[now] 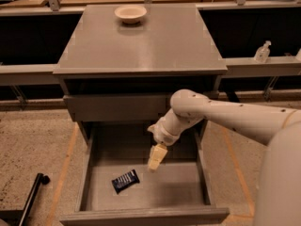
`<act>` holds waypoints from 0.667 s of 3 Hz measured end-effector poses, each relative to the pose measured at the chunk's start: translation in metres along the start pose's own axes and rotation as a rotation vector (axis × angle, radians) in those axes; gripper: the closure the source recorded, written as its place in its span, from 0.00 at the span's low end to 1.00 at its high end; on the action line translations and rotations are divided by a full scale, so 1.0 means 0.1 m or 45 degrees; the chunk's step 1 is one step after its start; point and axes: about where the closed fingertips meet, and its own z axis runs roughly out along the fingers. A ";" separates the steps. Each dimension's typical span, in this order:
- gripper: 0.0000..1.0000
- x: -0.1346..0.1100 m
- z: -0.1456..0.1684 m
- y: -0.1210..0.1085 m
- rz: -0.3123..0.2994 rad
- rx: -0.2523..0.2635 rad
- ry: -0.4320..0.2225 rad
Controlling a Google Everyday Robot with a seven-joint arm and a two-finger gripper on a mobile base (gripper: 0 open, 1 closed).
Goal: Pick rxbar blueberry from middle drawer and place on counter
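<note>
The rxbar blueberry (125, 181) is a small dark bar with faint white lettering. It lies flat on the floor of the open middle drawer (188, 192), left of centre and near the front. My gripper (154, 164) hangs over the drawer's middle, pointing down, to the right of the bar and a little above it, apart from it and holding nothing. The grey counter (155, 41) is the cabinet top above the drawers.
A cream bowl (130, 14) stands at the counter's back edge. A shallower drawer front (117, 107) sits shut above the open one. A clear bottle (262, 52) stands on the right ledge. A black rod (29, 199) lies on the floor at the left.
</note>
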 end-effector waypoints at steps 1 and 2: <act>0.00 0.08 0.47 -0.07 -0.024 -0.055 -0.003; 0.00 0.08 0.47 -0.07 -0.024 -0.055 -0.003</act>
